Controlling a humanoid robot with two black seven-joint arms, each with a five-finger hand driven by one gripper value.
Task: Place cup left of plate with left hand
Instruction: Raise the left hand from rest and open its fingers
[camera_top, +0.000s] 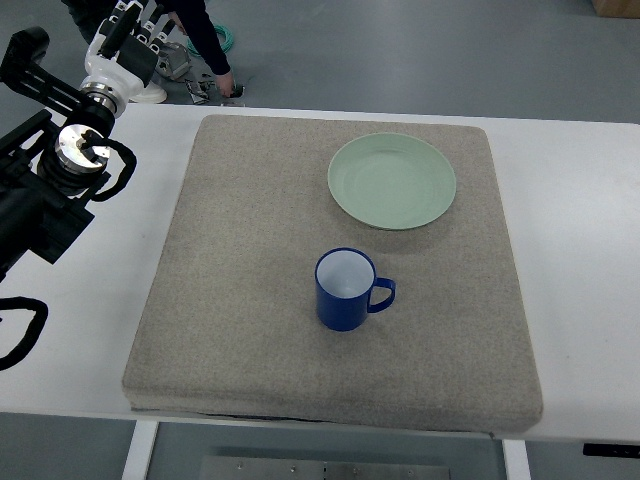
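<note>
A blue cup (346, 290) with a white inside stands upright on the grey mat (240, 300), its handle pointing right. A pale green plate (392, 181) lies on the mat behind it, a little to the right. My left hand (133, 45) is raised at the far left corner, beyond the table's back edge, far from the cup. Its fingers are relaxed and hold nothing. The right arm is out of view.
The mat lies on a white table (570, 200). The black left arm (50, 170) with loose cables hangs over the table's left side. A person's hand (222, 80) reaches to the floor behind the table.
</note>
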